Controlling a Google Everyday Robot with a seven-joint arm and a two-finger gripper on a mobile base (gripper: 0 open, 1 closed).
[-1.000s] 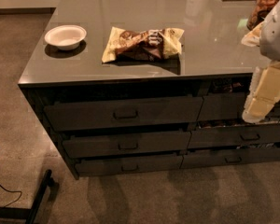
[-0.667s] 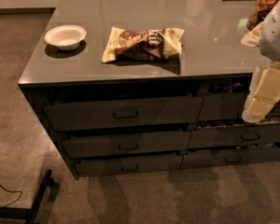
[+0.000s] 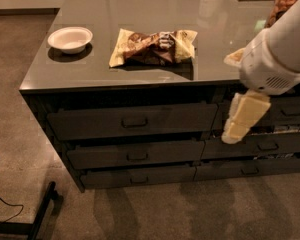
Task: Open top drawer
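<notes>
The gripper (image 3: 244, 118) hangs at the right, in front of the narrower drawers and well apart from the top drawer (image 3: 90, 125) — fully open. That wide front sits just under the table (image 3: 140, 14) edge. It looks rigid and fairly heavy — the small centre bar handle (image 3: 134, 122) is the place to hook it.

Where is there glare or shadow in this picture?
Camera view: dim, warm light; glare spots on the countertop far end; bowl and snack bag cast shadows; top drawer lies in shade; gripper hangs right of it.
</notes>
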